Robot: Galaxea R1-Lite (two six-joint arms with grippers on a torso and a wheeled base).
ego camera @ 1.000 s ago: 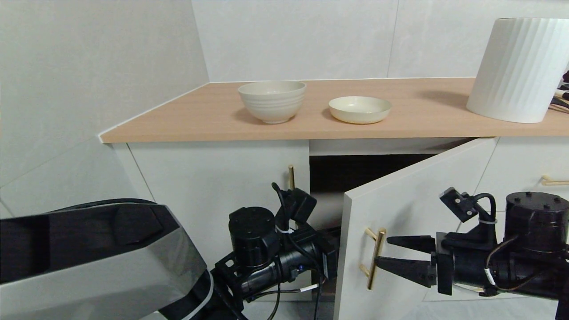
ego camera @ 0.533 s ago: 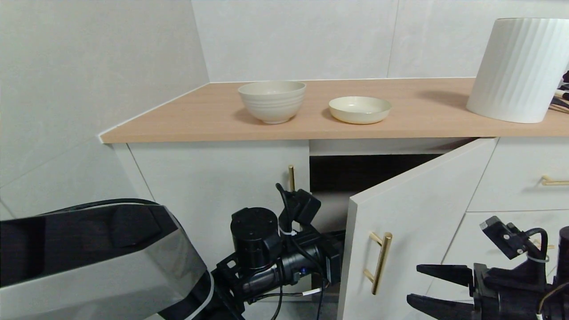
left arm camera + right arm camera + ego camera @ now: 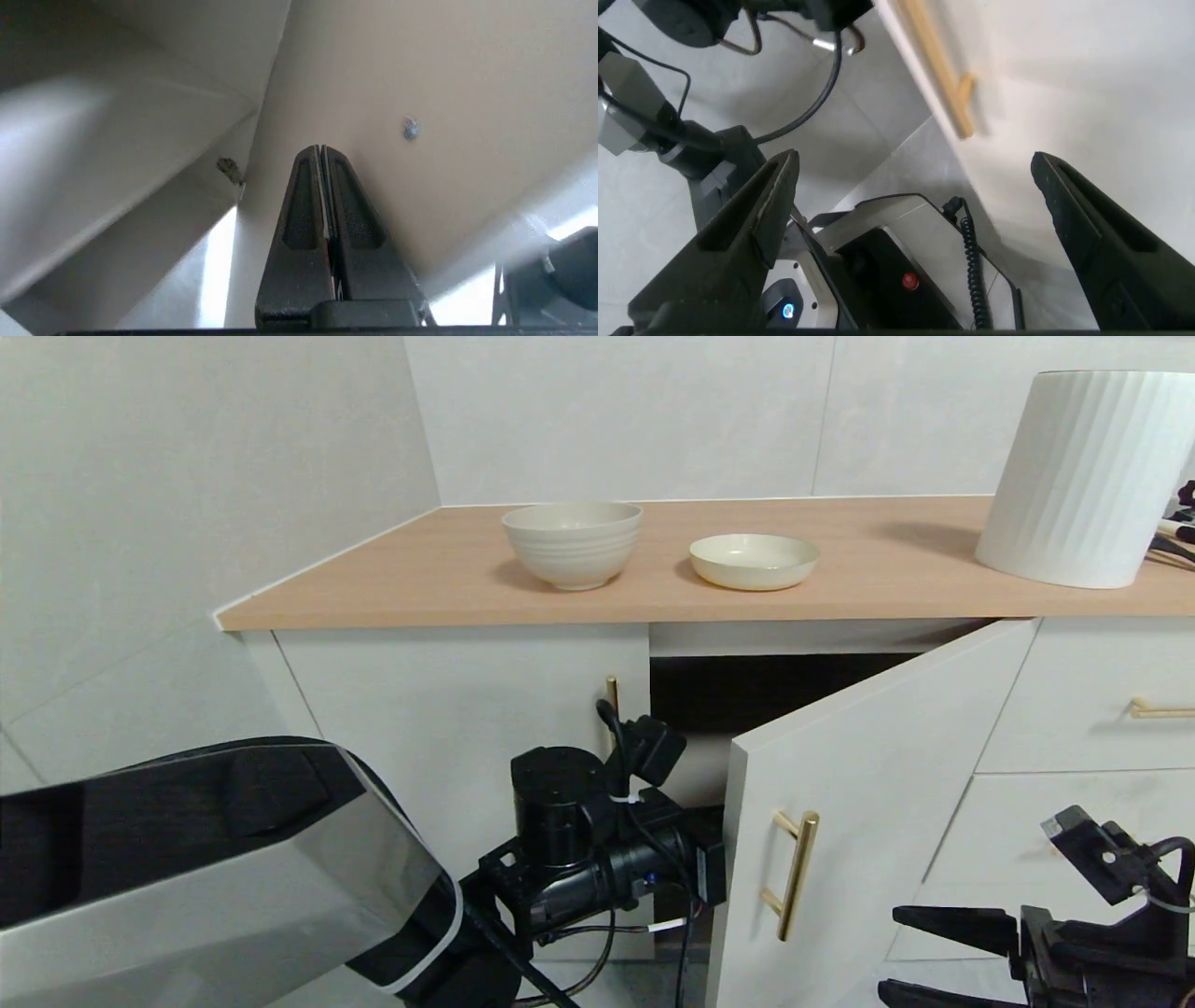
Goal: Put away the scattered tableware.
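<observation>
Right gripper, fingers apart, is retreating from the handle while left gripper, fingers together, is likely pushing the door wider; bowl next.

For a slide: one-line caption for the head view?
Bowl and shallow dish sit on the counter above a half-open cabinet door, the right gripper low beside it, jaws open.
</observation>
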